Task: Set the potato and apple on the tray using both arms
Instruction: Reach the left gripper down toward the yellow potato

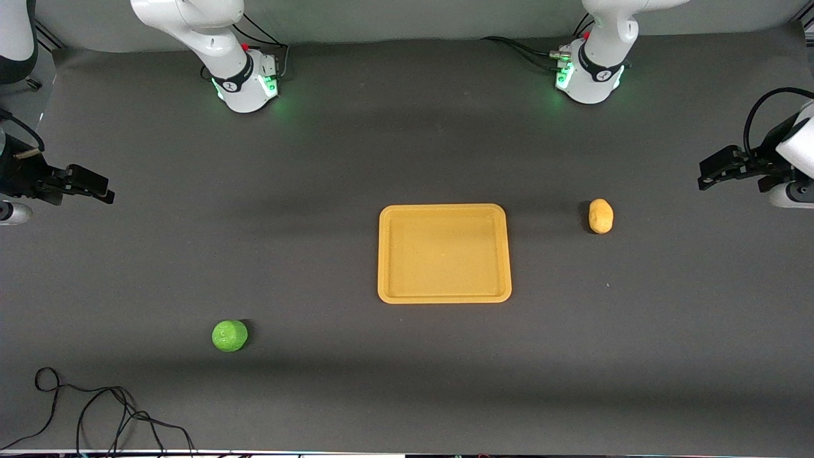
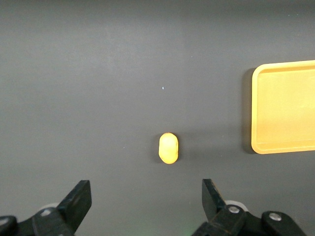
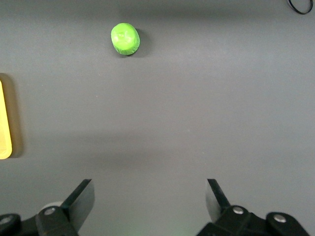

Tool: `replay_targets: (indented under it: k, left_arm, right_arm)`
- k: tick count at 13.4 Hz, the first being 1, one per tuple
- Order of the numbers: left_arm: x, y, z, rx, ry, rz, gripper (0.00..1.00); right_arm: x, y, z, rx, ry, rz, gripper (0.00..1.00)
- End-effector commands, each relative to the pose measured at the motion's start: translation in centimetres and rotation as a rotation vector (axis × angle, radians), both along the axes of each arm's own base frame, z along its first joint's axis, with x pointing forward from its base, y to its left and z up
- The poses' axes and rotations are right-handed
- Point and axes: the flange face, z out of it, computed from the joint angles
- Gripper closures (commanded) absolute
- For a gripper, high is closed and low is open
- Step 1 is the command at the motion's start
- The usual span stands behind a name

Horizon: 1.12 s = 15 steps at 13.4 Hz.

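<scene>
Yellow-tan potato (image 1: 600,216) lies lengthwise toward the front camera.

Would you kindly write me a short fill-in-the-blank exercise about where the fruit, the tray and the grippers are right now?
1. The tray holds ____ items at this moment.
2. Of the two foods, the ____ lies nearer to the front camera.
3. The potato lies toward the ____ arm's end of the table.
4. Both the left gripper and the right gripper have their fingers ____, while the apple sits untouched.

Missing words: no; apple; left; open
</scene>
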Motion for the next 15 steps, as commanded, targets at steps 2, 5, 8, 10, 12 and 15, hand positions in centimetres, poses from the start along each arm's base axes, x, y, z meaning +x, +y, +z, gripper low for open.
replay_targets:
  k: [2, 5, 8, 10, 12, 15]
  left_arm:
    - [-0.1, -0.2, 0.3, 0.015, 0.006, -0.007, 0.00]
    - [-0.1, -0.1, 0.2, 0.015, 0.005, -0.004, 0.00]
    - [0.3, -1.0, -2.4, 0.015, -0.005, -0.008, 0.00]
    - [-0.6, -1.6, -6.5, 0.019, 0.049, -0.023, 0.00]
    - [-1.4, -2.6, -10.6, 0.016, 0.092, -0.037, 0.00]
    - [-3.2, -3.9, -19.8, 0.028, 0.146, 0.039, 0.00]
  right_arm:
    - [-0.6, 0.1, 0.8, 0.022, 0.001, -0.022, 0.00]
    - [-0.2, 0.2, 0.9, 0.020, -0.004, -0.020, 0.00]
    - [0.0, 0.2, 0.7, 0.020, -0.001, -0.016, 0.00]
    - [0.1, 0.3, 0.6, 0.020, -0.001, -0.014, 0.00]
    - [0.4, 0.7, 0.2, 0.020, 0.002, -0.002, 0.00]
    - [0.3, 0.8, -0.1, 0.022, 0.002, 0.004, 0.00]
